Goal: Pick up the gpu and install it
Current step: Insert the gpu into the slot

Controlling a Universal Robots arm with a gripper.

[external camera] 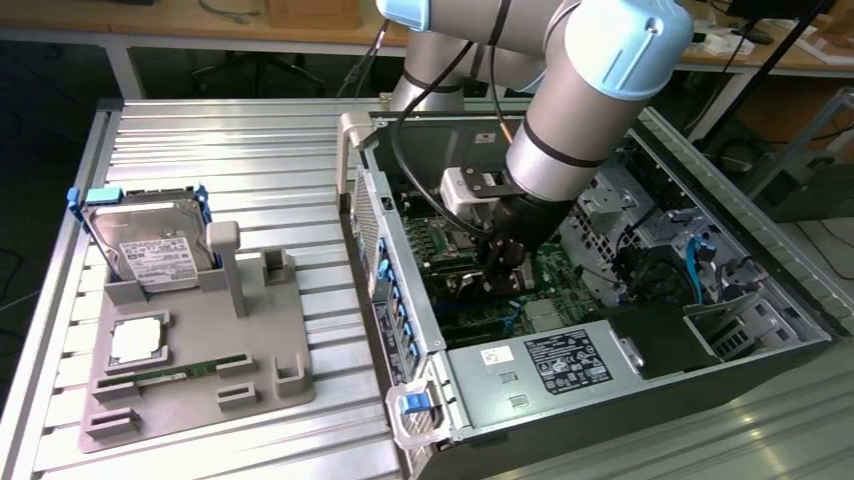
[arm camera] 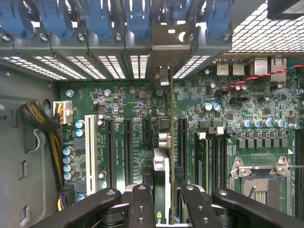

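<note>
At the exterior view's left, on the ribbed aluminium worktable (external camera: 240, 160), a grey plastic parts fixture (external camera: 200, 350) was seen near the table's left edge, carrying a boxy silver hard drive with a white label and blue rails (external camera: 150, 245) at its far end, a pale square chip (external camera: 138, 340) at its middle, and a narrow green memory stick (external camera: 174, 375) toward its near edge. To the right of the fixture, an open black and grey computer case (external camera: 561, 380) was laid on its side, and the silver and blue robot arm (external camera: 587, 100) was reached down into it. In the wrist view, the black two-fingered gripper (arm camera: 161, 199) was seen pinched on the gpu (arm camera: 161, 166), a thin dark card held edge-on between the fingers, poised upright over the green motherboard (arm camera: 118, 118) among its long black expansion slots (arm camera: 127, 147). Whether the card's edge was already touching a slot could not be told. The main risk was judged to be misalignment: were the card pressed down slightly beside its slot or tilted, the connector edge or the slot could be damaged. The silvery end bracket might also be caught on the case's rear slot frame (arm camera: 161, 52), and the card could slip in the grip under insertion force.
</note>
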